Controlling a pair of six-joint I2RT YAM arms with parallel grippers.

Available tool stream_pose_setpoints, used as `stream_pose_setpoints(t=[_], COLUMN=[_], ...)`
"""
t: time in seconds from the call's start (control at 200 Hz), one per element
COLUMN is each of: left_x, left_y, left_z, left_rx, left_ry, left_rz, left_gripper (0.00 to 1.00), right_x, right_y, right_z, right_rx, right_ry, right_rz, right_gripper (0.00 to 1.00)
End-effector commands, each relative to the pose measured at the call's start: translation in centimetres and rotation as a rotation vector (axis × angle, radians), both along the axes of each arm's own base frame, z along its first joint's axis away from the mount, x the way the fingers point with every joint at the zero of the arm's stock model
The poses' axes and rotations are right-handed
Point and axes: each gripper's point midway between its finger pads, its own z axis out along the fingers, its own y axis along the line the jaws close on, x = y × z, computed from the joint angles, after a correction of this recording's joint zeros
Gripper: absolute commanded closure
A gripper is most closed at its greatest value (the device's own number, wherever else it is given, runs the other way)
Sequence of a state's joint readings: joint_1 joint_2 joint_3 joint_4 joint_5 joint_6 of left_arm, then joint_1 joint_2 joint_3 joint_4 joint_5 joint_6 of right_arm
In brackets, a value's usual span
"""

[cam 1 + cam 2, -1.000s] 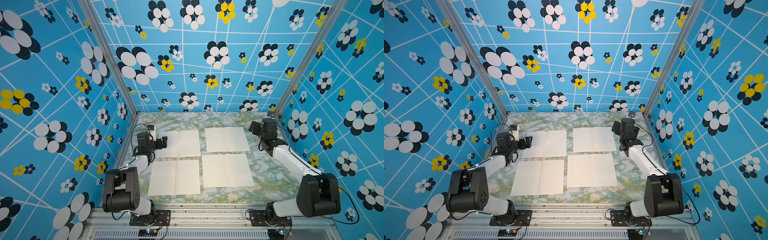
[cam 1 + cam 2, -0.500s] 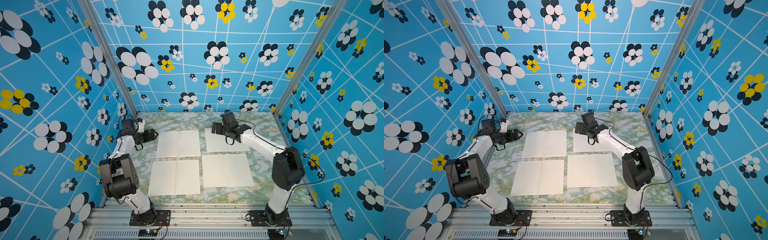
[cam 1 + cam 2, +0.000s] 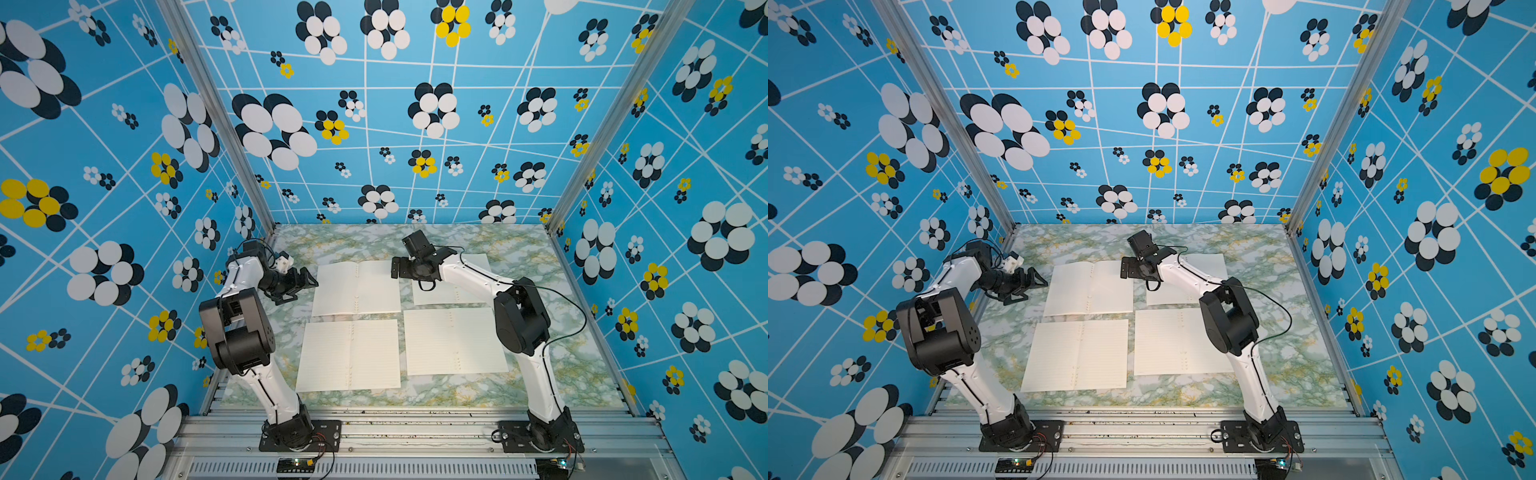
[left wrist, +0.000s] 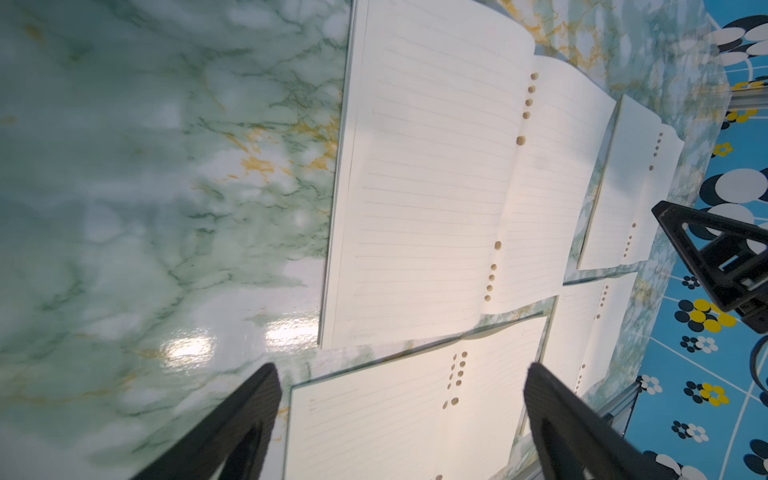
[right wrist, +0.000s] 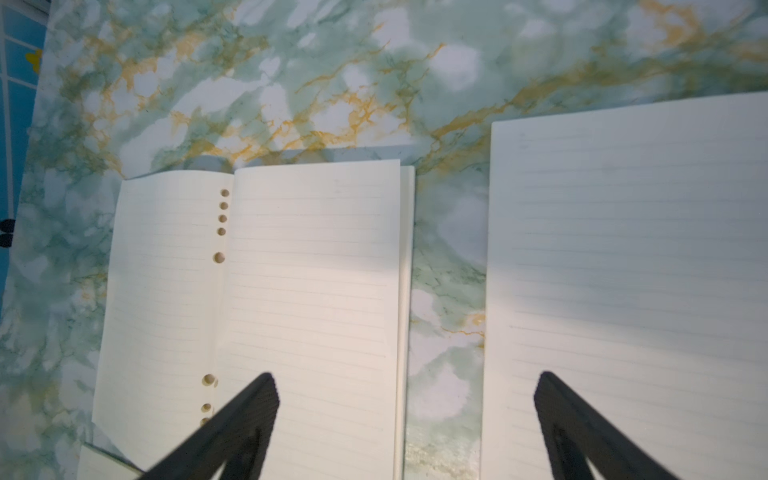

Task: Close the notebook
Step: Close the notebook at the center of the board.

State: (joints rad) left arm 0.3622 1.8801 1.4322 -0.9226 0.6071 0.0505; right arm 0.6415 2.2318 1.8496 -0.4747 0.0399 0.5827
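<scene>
The notebook nearest the far left corner of the surface lies open and flat, one of four. The left gripper sits beside its left edge, fingers spread, empty. The right gripper hangs over its right edge, fingers spread, empty.

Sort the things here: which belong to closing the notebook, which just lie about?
Job: far left notebook (likely target, flanked by both grippers); left gripper, open; right gripper, open.
Lying about: far right notebook, near left notebook, near right notebook, all open.
</scene>
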Motion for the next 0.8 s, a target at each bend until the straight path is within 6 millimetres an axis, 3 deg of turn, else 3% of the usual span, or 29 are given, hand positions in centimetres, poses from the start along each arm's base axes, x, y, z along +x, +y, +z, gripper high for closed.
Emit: stream_pose_setpoints(t=[0.0,0.5,0.795], left_x=[-2.1,-3.3,-2.4], left_y=[-1.0,-1.9,-2.0], left_z=[-0.7,-3.3,-4.4], left_rx=[-0.055,0.034,0.091], left_ry=[0.122,0.259,0.271], left_rz=[-0.038,-0.114,-0.136], left_gripper=[0.06,0.07,0.05], right_x=[-0.8,-0.9,-1.6], right_y=[1.9,4.6,5.3], right_z=[-1.1,-4.5,-5.7], right_rx=[0.040,0.060,0.058], right_ry=[0.063,0.138,0.160], right_rz=[0.026,0.040,0.039], right_gripper=[0.01,0.01,0.01])
